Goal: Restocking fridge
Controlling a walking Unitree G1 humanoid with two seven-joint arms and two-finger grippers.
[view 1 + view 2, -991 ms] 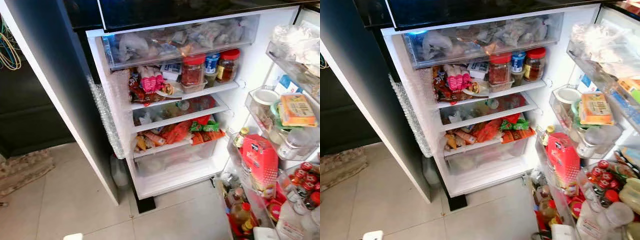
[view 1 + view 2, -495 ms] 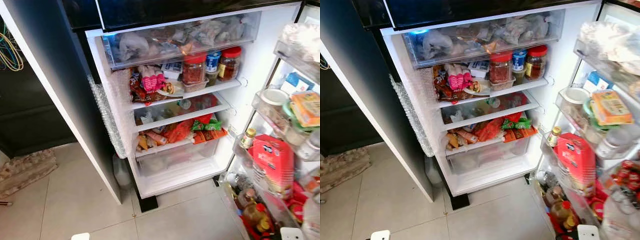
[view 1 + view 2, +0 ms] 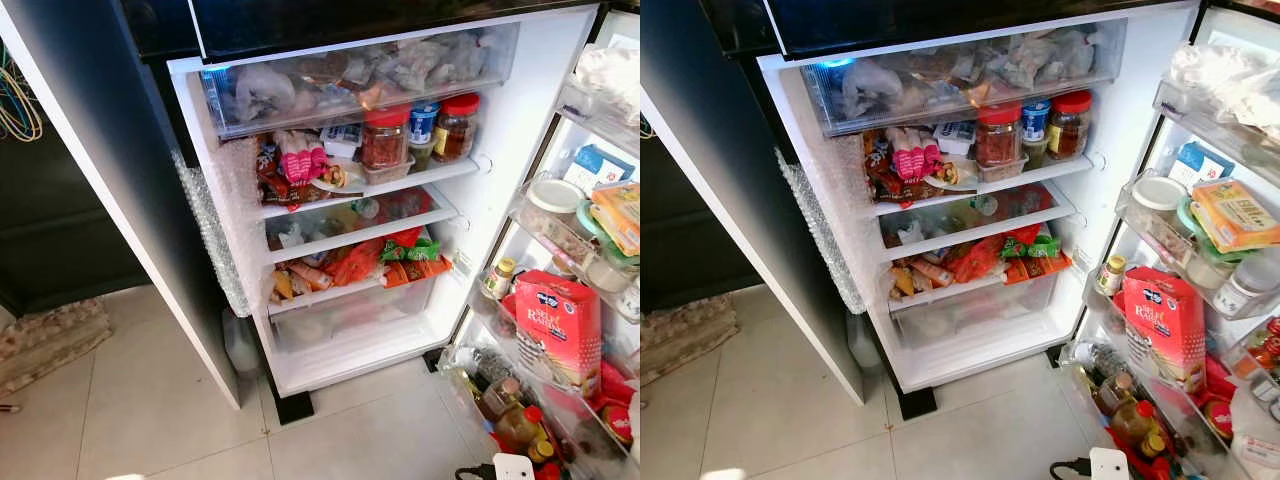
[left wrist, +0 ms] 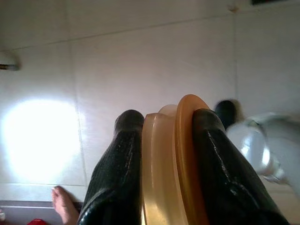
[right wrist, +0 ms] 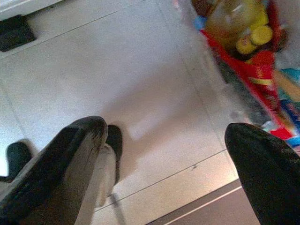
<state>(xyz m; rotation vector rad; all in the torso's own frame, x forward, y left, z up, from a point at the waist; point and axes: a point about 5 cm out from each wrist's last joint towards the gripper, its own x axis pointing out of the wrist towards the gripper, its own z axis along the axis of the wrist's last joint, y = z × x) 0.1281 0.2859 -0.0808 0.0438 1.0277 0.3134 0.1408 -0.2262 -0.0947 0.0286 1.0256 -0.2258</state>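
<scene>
The fridge (image 3: 520, 120) stands open before me, its shelves packed. A clear drawer (image 3: 360, 80) of bagged food sits at the top, with red-lidded jars (image 3: 386, 140) and snack packs on the shelf below. In the left wrist view my left gripper (image 4: 168, 122) is shut on an amber, translucent round piece (image 4: 164, 173) held edge-on above the tiled floor. My right gripper (image 5: 166, 133) hangs open over the floor, close to the bottles (image 5: 243, 28) in the lowest door shelf.
The open door at the right carries a red carton (image 3: 560, 330), tubs (image 3: 548, 195) and oil bottles (image 3: 515, 430). A dark panel (image 3: 110, 180) flanks the fridge on the left. A rug (image 3: 50, 340) lies on the tiles at the far left. A person's bare foot (image 4: 63, 206) stands on the floor.
The door shelves now sit further right in the picture while the fridge interior holds its place. The white piece at the lower left edge has dropped almost out of view.
</scene>
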